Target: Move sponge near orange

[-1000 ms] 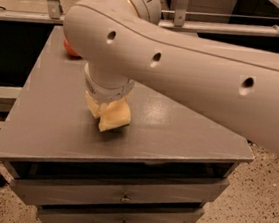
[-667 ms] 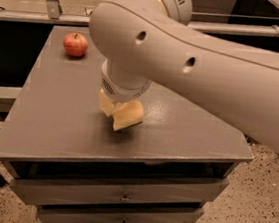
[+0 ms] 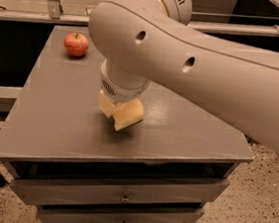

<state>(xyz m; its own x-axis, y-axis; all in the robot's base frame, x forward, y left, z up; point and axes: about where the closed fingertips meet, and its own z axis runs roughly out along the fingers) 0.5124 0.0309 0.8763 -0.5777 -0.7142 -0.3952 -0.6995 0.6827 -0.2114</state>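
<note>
Under the wrist (image 3: pixel 122 84), near the middle of the grey tabletop (image 3: pixel 52 124), the end effector (image 3: pixel 115 113) points down at a tilt and is clenched on the sponge (image 3: pixel 130 115). The pale yellow slab sits tilted in the grasp, its lower corner at or just above the surface with a shadow beneath it.

The coming move turns on which way the orange lies from here, and that cannot be read off: no orange is in view. The only fruit showing is a red apple (image 3: pixel 76 44) at the far left corner of the tabletop, well apart from the sponge. The thick white arm (image 3: pixel 210 66) sweeps in from the right and covers the far right of the tabletop, so my judgement is that the orange sits somewhere behind it, beyond and to the right of the end effector, away from the apple.

If so, the carry should run away from the near edge toward that hidden far side, with the sponge kept low and set down beside the fruit, near it rather than touching. The risk is nudging a round fruit that the arm itself screens.
</note>
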